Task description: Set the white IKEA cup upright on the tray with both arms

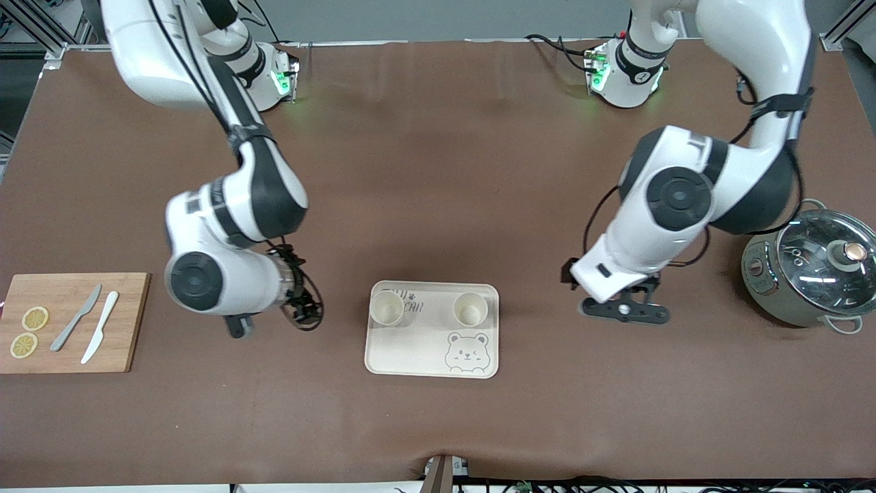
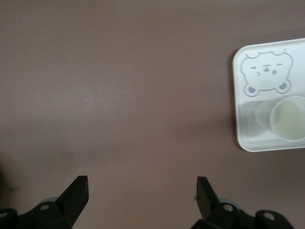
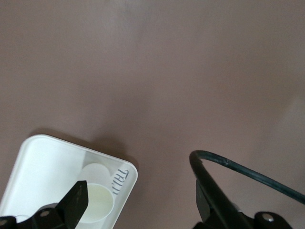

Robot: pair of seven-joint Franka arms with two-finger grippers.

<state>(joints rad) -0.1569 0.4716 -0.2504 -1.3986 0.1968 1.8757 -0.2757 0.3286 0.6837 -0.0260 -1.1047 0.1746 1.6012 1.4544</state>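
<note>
The cream tray (image 1: 410, 350) with the bear face lies in the middle of the table. Two white cups stand upright on it: one (image 1: 387, 307) at the right arm's end, beside the lettering, and one (image 1: 470, 309) at the left arm's end, above the bear. My left gripper (image 1: 624, 311) is open and empty over bare table beside the tray; its wrist view (image 2: 141, 183) shows the tray (image 2: 248, 138) and the nearer cup (image 2: 287, 119). My right gripper (image 1: 270, 322) is open and empty over the table beside the tray's other end; its wrist view (image 3: 140, 191) shows the tray (image 3: 38, 162) and a cup (image 3: 97, 202).
A wooden cutting board (image 1: 130, 322) with two lemon slices (image 1: 29, 332) and two knives (image 1: 89, 325) lies at the right arm's end. A grey pot with a glass lid (image 1: 811, 270) stands at the left arm's end. A cable loop (image 3: 248, 174) hangs by the right gripper.
</note>
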